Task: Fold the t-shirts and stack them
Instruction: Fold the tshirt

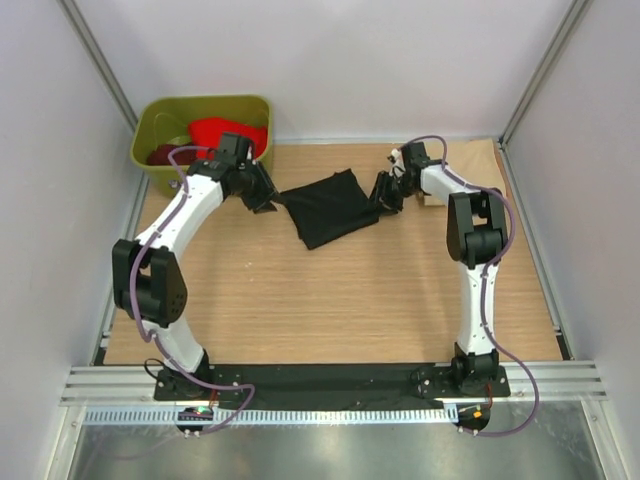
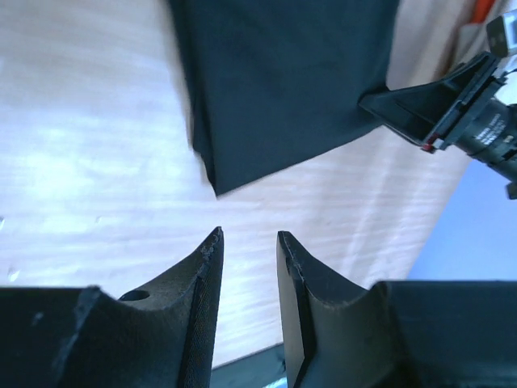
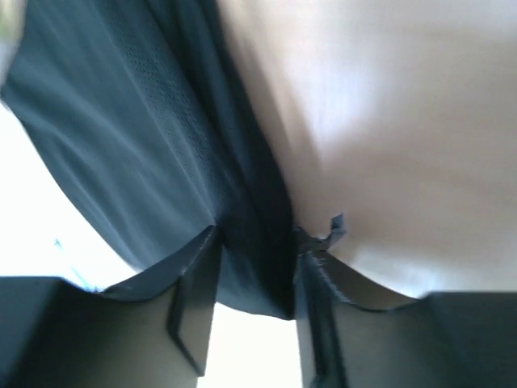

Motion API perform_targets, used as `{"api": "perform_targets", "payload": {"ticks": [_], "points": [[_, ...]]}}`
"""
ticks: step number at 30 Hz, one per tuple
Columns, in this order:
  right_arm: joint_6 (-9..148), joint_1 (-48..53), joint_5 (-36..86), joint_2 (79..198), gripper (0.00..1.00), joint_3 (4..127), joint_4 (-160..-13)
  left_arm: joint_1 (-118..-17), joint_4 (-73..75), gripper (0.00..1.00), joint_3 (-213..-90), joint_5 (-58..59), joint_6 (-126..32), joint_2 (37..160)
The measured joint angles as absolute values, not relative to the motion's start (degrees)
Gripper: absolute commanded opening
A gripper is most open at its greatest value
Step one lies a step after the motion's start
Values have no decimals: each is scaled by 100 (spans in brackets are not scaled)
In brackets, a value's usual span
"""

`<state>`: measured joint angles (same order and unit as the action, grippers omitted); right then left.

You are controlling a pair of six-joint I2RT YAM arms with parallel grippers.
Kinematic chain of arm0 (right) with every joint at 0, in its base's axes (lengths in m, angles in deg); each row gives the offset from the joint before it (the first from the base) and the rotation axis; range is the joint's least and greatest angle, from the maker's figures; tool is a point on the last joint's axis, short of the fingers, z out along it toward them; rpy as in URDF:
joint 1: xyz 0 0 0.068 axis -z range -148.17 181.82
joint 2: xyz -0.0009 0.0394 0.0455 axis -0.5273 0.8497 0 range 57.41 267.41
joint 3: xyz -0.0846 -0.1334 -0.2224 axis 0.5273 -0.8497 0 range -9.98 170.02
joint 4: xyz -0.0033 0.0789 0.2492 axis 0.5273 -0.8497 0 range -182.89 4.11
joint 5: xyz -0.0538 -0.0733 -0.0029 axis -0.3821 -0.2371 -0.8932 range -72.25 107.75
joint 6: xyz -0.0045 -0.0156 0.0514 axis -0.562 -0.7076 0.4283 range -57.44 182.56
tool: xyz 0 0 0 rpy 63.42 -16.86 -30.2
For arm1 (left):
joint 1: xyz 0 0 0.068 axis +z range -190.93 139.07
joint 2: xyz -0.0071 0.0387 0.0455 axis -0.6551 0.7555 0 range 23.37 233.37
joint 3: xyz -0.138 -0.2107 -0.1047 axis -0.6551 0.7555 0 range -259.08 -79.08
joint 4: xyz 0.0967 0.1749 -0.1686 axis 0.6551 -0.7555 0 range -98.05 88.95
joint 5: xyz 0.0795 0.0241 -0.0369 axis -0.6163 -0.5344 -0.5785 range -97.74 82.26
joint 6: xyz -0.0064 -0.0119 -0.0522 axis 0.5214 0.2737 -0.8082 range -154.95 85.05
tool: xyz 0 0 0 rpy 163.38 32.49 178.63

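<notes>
Two right fingers (image 3: 190, 283) are closing on black t-shirt (image 1: 330, 205); left arm (image 1: 190, 205) overlaps green tub (image 1: 205, 100).

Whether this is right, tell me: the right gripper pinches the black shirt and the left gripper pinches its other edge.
No. The left gripper holds nothing: the left wrist view shows its fingers apart, short of the black shirt. The right gripper is still closing on it.
</notes>
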<state>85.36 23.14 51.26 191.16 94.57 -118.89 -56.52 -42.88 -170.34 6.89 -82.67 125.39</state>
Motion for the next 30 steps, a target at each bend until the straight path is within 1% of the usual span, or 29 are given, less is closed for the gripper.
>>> {"api": "perform_targets", "payload": {"ticks": [1,2,5,8,14,16,19,20,21,23,25,26,28,29,30], "points": [[8536,2287,5105,18908,36,9092,-11910,-5670,-4327,34,-16781,700,-8241,12377],[8536,2279,5083,18766,26,8863,-11926,-5690,-4355,34,-16632,702,-8228,12263],[8637,2211,4989,18237,16,8063,-11906,-5803,-4390,35,-16090,652,-8119,11829],[8849,2163,4993,17625,10,7145,-11681,-6087,-4423,35,-15583,540,-8007,11479],[9183,2065,4845,16473,10,5447,-11587,-6559,-4414,36,-14457,529,-8049,10935],[9242,2054,4807,16010,12,4839,-11615,-6590,-4487,36,-14317,497,-8053,10806],[9286,2040,4720,15346,30,4260,-11808,-6688,-4482,36,-14346,444,-8010,10762],[9310,2034,4641,15107,42,4155,-11913,-6732,-4454,36,-14355,446,-7986,10762],[9343,2034,4560,14895,47,4116,-12039,-6774,-4417,35,-14359,453,-7968,10775],[9332,2034,4364,14515,51,4153,-12223,-6839,-4336,35,-14438,549,-7948,10860],[9332,2032,4071,14266,52,4387,-12522,-6874,-4154,34,-14696,696,-7933,11136],[9328,2032,3931,14185,49,4540,-12651,-6883,-4049,33,-14838,781,-7924,11319],[9312,2032,3767,14100,44,4815,-12800,-6918,-3787,33,-15290,980,-7916,11879],[9299,2032,3752,14080,38,4907,-12769,-6942,-3619,33,-15489,1063,-7911,12174],[9277,2032,3765,14076,34,4948,-12691,-6968,-3464,33,-15659,1141,-7898,12456]]}}
